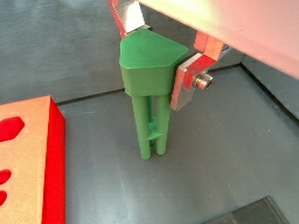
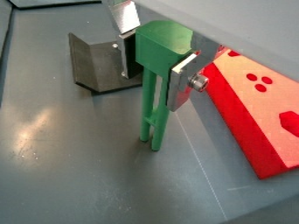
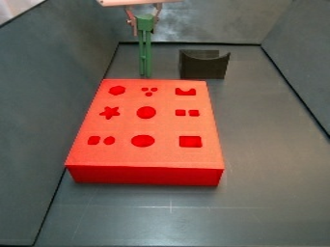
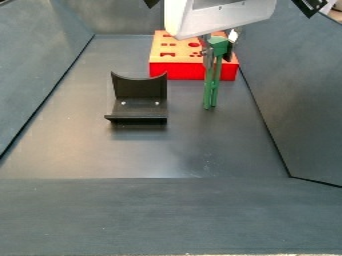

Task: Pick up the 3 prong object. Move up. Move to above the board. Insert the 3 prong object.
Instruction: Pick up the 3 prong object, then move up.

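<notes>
Peg (image 1: 149,87) stands upright between the gripper's (image 1: 163,54) jaws, which clamp its head beside the board (image 2: 260,105); a loose grip could tilt it during lifting.

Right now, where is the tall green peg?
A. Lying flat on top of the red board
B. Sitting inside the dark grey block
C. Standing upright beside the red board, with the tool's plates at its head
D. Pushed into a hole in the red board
C: the 3 prong object stands upright on the floor beside the board, its head between the tool's silver plates.
</notes>
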Available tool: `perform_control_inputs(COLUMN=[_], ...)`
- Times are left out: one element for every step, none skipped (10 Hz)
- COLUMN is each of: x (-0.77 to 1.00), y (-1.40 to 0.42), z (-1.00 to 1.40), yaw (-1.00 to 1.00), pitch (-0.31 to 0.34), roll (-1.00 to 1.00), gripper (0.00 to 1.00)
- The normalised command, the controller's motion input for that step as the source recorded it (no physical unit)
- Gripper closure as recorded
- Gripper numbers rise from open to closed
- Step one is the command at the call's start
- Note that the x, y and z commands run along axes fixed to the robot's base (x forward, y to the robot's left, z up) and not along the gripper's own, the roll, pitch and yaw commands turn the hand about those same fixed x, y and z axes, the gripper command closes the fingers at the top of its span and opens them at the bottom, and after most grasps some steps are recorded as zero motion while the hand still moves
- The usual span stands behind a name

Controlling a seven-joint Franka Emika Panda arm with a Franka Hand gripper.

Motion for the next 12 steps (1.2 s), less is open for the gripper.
perform_control_inputs(x=[0.0,0.0,0.0,0.0,0.0,0.0,0.0,0.0,0.04,0.02,0.01,0.01], y=[0.0,0.0,0.0,0.0,0.0,0.0,0.0,0.0,0.03,0.02,0.02,0.01], z=[0.0,0.0,0.0,0.0,0.0,0.0,0.0,0.83,0.84,0.72,0.57,0.4], yaw=[0.0,0.0,0.0,0.0,0.0,0.0,0.0,0.0,0.04,0.04,0.03,0.03], pitch=[0.0,0.0,0.0,0.0,0.0,0.0,0.0,0.0,-0.01,0.019,0.039,0.056], roll=[0.0,0.0,0.0,0.0,0.0,0.0,0.0,0.0,0.0,0.0,0.0,0.01], gripper=[1.0,1.0,1.0,1.0,1.0,1.0,1.0,1.0,1.0,1.0,1.0,1.0])
